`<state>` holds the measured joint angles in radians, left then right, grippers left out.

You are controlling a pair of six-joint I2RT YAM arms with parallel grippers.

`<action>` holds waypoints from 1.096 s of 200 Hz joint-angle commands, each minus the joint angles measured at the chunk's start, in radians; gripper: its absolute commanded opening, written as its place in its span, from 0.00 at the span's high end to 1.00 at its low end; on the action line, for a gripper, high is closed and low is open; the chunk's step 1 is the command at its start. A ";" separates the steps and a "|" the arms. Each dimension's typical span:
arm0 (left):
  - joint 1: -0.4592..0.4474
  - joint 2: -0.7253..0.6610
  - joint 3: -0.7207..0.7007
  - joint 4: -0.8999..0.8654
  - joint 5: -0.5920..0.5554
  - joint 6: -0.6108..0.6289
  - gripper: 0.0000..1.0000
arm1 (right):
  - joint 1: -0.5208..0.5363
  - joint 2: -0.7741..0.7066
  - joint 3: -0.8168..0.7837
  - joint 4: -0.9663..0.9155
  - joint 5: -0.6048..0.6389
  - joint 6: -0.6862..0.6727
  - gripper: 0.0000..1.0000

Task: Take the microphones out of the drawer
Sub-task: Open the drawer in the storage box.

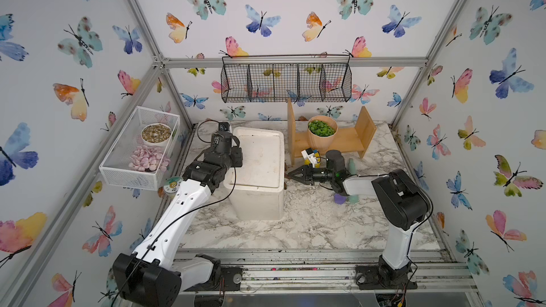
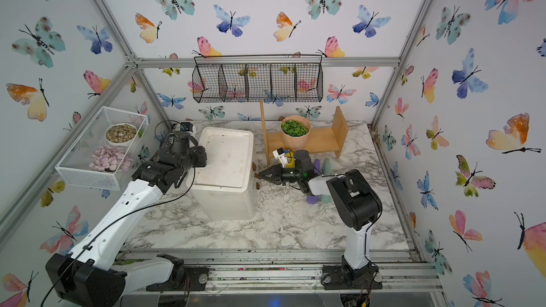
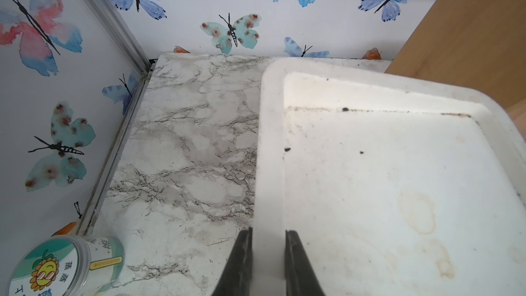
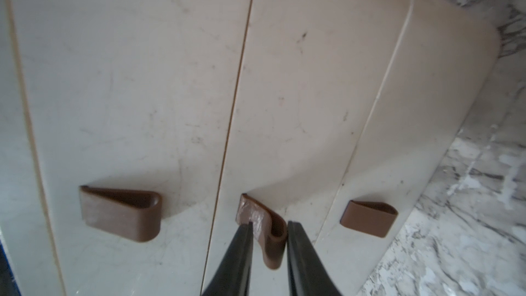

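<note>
The white drawer unit (image 1: 257, 172) (image 2: 224, 166) stands left of centre on the marble table, its three drawers all shut. The microphone is hidden. My right gripper (image 4: 269, 223) (image 1: 288, 174) reaches in from the right and is shut on the bent brown handle (image 4: 273, 234) of the middle drawer (image 4: 299, 109). The other two brown handles (image 4: 122, 214) (image 4: 367, 217) are untouched. My left gripper (image 3: 269, 232) is shut on the raised rim (image 3: 269, 166) of the unit's top, at its left edge.
A wooden shelf (image 1: 331, 140) with a potted green plant (image 1: 322, 131) stands behind the right arm. A small toy (image 1: 310, 156) and purple and teal bottles (image 1: 339, 199) lie near it. A small jar (image 3: 57, 269) sits left of the unit. Baskets (image 1: 286, 82) (image 1: 139, 149) hang on the walls.
</note>
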<state>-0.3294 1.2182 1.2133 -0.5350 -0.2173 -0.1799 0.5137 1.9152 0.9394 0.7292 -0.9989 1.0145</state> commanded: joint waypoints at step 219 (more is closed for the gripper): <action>-0.018 -0.007 -0.015 -0.037 0.015 -0.036 1.00 | -0.162 -0.218 0.008 -0.576 0.166 -0.433 0.97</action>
<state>-0.3294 1.2182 1.2137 -0.5354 -0.2176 -0.1795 0.4004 1.7348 0.9596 0.2481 -0.9112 0.6563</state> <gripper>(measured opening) 0.185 0.071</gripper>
